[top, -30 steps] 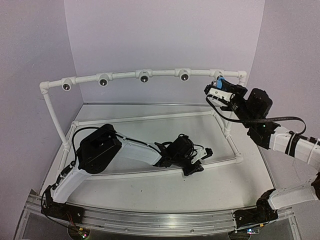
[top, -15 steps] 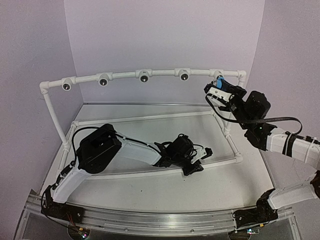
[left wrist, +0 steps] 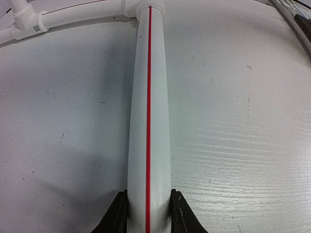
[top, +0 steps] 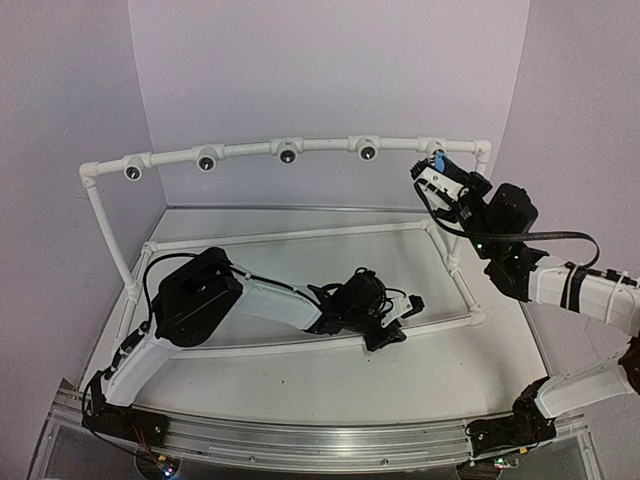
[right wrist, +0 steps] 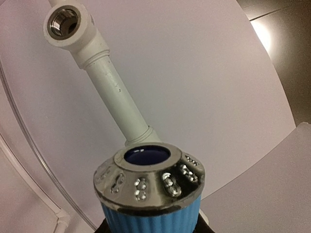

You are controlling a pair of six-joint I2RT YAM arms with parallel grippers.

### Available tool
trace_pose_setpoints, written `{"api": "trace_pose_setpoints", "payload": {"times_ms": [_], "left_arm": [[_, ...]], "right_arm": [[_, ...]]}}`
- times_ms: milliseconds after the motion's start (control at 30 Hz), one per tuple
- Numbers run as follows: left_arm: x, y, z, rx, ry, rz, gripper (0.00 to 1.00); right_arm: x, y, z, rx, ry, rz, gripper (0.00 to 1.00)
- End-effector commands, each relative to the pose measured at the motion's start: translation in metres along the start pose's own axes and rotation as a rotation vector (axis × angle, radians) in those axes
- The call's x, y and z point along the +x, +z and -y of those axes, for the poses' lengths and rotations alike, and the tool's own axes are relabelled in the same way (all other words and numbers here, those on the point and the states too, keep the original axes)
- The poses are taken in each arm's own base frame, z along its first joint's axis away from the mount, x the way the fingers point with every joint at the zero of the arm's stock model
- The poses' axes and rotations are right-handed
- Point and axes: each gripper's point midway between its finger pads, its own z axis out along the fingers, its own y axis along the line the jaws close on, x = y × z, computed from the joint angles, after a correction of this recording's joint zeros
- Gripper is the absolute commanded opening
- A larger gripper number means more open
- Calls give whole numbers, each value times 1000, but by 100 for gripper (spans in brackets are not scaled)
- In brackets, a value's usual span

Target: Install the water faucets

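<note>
My right gripper point(top: 438, 174) is raised at the right end of the white pipe rail point(top: 250, 152) and is shut on a water faucet point(top: 439, 160). In the right wrist view this faucet point(right wrist: 148, 194) has a blue ribbed body and a grey metallic head with a dark round opening. It fills the bottom of that view and hides the jaws. Behind it a white pipe point(right wrist: 116, 97) rises to a tee fitting point(right wrist: 65, 22) with a threaded metal opening. My left gripper point(top: 405, 308) lies low on the table, shut on the frame's front pipe point(left wrist: 148, 121), which has a red line.
Several tee fittings with dark openings sit along the top rail, such as one at the far left point(top: 133, 170) and one in the middle point(top: 288, 153). The white pipe frame's base rectangle point(top: 300, 235) lies on the white table. Purple walls close in on the back and sides.
My right gripper has hardly moved with the faucet, still at the rail's right end. The left arm has not moved.
</note>
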Motion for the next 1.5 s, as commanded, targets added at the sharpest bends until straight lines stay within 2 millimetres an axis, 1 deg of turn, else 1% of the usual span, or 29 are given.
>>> {"api": "trace_pose_setpoints", "payload": {"times_ms": [0, 233, 533, 833, 1233, 1467], "left_arm": [[56, 5, 51, 159, 3, -150, 0], [56, 5, 54, 163, 8, -152, 0], [56, 5, 56, 159, 19, -150, 0], [59, 6, 59, 158, 30, -157, 0], [60, 6, 66, 170, 40, -159, 0], [63, 5, 72, 172, 63, -169, 0]], "right_arm": [[34, 5, 4, 68, 89, -152, 0], [36, 4, 2, 98, 167, -171, 0], [41, 9, 1, 141, 266, -206, 0], [44, 15, 7, 191, 396, -228, 0], [44, 19, 9, 205, 503, -235, 0], [46, 21, 6, 213, 572, -241, 0]]}}
